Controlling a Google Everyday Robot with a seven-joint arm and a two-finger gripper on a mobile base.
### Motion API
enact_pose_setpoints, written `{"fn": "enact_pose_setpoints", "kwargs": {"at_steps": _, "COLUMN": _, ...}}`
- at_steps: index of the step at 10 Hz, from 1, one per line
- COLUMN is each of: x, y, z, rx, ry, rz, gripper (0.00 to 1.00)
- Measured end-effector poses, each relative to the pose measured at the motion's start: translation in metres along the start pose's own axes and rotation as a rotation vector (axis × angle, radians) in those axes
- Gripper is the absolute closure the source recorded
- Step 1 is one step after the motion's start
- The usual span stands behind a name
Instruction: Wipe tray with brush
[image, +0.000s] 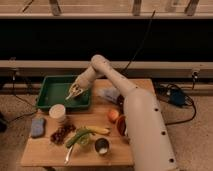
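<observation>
The robot's pale arm (127, 95) is reaching up from the lower right, bending at an elbow near the table's far edge, and angling down and to the left over the green tray (50, 95). The gripper (74, 92) is hanging above the tray, over its right half, well clear of the floor of it. Whether its fingers are apart or clamped on something cannot be told from here. A slim pale shape at the gripper may be the brush (71, 94), lying roughly on a diagonal from upper right to lower left; its ends cannot be told apart.

The tray is sitting at the wooden table's (45, 152) far left corner, its long side running left to right. Just in front of it a white cup (57, 113) is standing, and a blue sponge (37, 127) is lying near the left edge.
</observation>
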Motion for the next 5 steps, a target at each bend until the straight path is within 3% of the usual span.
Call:
{"fn": "enact_pose_setpoints", "kwargs": {"at_steps": 2, "x": 0.004, "y": -0.012, "z": -0.001, "rx": -0.007, "ry": -0.009, "rz": -0.005, "gripper": 0.42}}
{"fn": "enact_pose_setpoints", "kwargs": {"at_steps": 5, "x": 0.003, "y": -0.019, "z": 0.005, "rx": -0.015, "ry": -0.024, "rz": -0.013, "gripper": 0.36}}
